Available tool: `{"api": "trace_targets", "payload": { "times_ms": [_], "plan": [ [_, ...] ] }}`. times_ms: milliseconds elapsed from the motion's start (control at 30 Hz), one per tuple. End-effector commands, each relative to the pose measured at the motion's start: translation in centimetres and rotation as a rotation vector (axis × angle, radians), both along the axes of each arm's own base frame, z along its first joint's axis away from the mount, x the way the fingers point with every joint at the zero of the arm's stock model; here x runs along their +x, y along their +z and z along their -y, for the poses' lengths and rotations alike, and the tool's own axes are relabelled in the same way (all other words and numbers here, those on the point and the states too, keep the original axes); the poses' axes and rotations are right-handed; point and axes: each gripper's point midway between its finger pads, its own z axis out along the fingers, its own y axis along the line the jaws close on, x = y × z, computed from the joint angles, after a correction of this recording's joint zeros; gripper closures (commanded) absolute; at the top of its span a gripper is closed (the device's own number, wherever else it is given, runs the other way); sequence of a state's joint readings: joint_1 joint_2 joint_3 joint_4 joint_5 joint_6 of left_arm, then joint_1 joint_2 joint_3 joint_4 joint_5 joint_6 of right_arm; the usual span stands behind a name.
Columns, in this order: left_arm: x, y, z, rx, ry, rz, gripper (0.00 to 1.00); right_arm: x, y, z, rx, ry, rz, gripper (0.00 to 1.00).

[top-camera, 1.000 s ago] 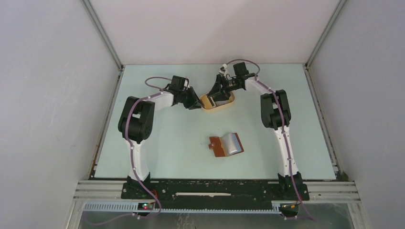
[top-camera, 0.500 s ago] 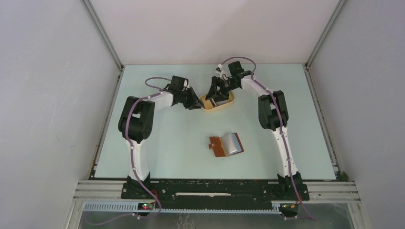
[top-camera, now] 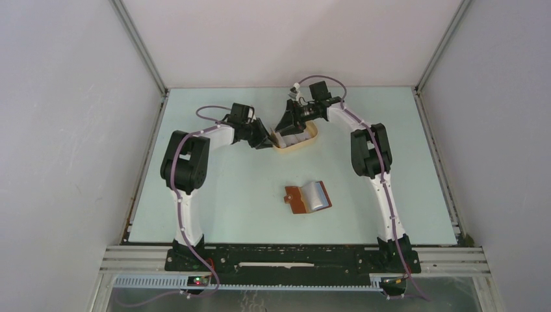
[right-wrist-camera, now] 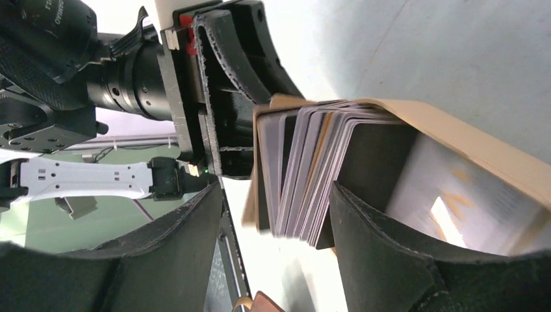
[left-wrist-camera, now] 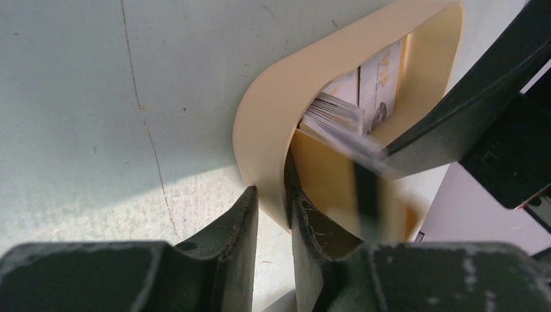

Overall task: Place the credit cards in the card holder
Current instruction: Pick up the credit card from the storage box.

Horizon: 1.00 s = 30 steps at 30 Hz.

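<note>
Credit cards (right-wrist-camera: 305, 175) are stood in the tray (left-wrist-camera: 260, 123), whose rim is pinched by the left fingers (left-wrist-camera: 240, 240); the right fingers (right-wrist-camera: 383, 253) are spread round the stack, so several could be lifted together and spilled

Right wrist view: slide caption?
Right gripper, open, straddles the credit cards standing on edge in the tan tray.

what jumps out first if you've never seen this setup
Both arms meet at the tan tray at the far centre: the left gripper pinches its rim, while the right gripper straddles the credit cards standing on edge inside. Nearer the front, the card holder lies open.
</note>
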<state>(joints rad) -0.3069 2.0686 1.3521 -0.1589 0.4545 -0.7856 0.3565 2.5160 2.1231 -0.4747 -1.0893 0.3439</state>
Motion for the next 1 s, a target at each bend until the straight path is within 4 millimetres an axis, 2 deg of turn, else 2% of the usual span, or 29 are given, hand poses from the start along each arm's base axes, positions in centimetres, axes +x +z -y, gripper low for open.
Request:
{"api": "trace_targets", "payload": {
  "times_ms": [0, 200, 300, 367, 533, 667, 733, 800, 967],
  "plan": [
    [2.0, 2.4, 2.7, -0.076, -0.048, 0.121, 0.72, -4.6, 2.9, -3.1, 0.084, 0.138, -0.081, 0.3],
    [2.3, 2.6, 2.6, -0.07, -0.049, 0.129, 0.72, -3.5, 0.2, -2.4, -0.121, 0.042, -0.002, 0.31],
    [2.3, 2.6, 2.5, -0.07, -0.049, 0.13, 0.72, -3.2, 0.0, -1.9, -0.154, 0.032, 0.024, 0.3],
    [2.3, 2.6, 2.5, -0.07, -0.048, 0.13, 0.72, -3.3, 0.6, -1.8, -0.126, 0.048, 0.031, 0.29],
    [2.3, 2.8, 2.4, -0.066, -0.046, 0.136, 0.72, -3.6, 4.1, -1.6, -0.018, 0.11, 0.106, 0.28],
    [2.3, 2.7, 2.4, -0.062, -0.049, 0.133, 0.71, -3.4, 6.8, -0.6, 0.021, 0.12, 0.182, 0.27],
    [2.4, 2.6, 2.4, -0.063, -0.05, 0.134, 0.71, -3.0, 7.4, -0.1, 0.007, 0.105, 0.212, 0.28],
    [2.4, 2.5, 2.5, -0.059, -0.054, 0.132, 0.71, -2.2, 7.0, 0.5, -0.047, 0.067, 0.239, 0.28],
    [2.6, 2.7, 2.4, -0.049, -0.062, 0.139, 0.71, 0.3, 3.3, 1.6, -0.236, -0.04, 0.249, 0.27]
  ]
}}
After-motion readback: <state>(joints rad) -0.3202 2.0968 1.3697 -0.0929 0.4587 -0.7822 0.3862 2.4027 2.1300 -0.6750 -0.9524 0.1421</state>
